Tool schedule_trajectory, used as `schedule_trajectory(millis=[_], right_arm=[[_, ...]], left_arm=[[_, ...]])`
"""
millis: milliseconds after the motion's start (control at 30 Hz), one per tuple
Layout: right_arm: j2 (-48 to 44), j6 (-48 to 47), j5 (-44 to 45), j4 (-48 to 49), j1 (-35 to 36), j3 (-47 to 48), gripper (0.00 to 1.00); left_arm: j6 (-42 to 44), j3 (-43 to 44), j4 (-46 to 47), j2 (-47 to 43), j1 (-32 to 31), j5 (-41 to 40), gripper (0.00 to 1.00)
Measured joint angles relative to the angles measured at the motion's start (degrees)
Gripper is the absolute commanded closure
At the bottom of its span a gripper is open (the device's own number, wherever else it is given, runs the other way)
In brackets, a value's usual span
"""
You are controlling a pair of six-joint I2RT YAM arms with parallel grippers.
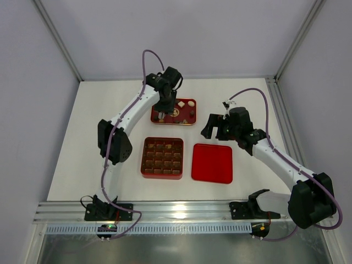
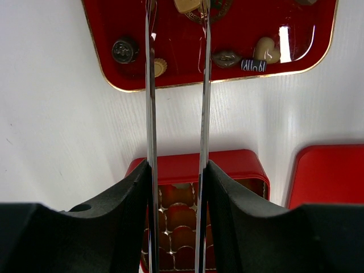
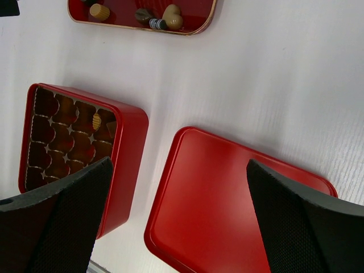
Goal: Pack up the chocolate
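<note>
Now left jaws parted at tan chocolate (image 2: pixel 187 4); right jaws wide open.

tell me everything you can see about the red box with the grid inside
The red box is square with rounded corners, glossy walls that look like tin, and a brown liner of scalloped cups in a grid. It sits flat and open on the white table, its lid apart beside it. A few pieces, some tan, show in the cups. Nothing else touches it.
</note>
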Motion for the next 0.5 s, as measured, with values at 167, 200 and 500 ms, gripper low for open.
schedule_trajectory(millis=[167,200,500], right_arm=[[0.0,0.0,0.0,0.0,0.0,0.0,0.00],[0.0,0.0,0.0,-0.1,0.0,0.0,0.00],[0.0,-0.2,0.0,-0.2,0.0,0.0,0.00]], left_arm=[[0.5,0.1,0.0,0.3,0.0,0.1,0.58],[0.6,0.1,0.0,0.4,0.0,0.1,0.58],[0.6,0.7,0.6,3.4,0.3,0.1,0.58]])
